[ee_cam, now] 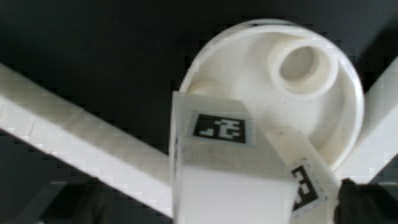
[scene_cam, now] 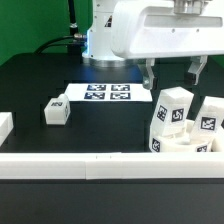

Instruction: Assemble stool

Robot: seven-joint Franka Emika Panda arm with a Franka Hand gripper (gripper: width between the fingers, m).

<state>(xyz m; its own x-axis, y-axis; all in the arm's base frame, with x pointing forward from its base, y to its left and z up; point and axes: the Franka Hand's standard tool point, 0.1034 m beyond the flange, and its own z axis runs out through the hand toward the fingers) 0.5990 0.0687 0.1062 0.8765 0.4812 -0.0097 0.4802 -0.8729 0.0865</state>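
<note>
In the exterior view I see the gripper (scene_cam: 173, 78) spread wide and holding nothing. It hangs above the tagged white legs (scene_cam: 172, 108), which stand in the round white seat at the exterior view's right. A 3rd leg (scene_cam: 56, 111) lies well apart, toward the exterior view's left, near the marker board (scene_cam: 103, 93). A long white rail (scene_cam: 90, 166) runs along the front.

In the wrist view, the round seat (ee_cam: 267, 55) shows 1 large hole, and 2 tagged legs partly cover it.
</note>
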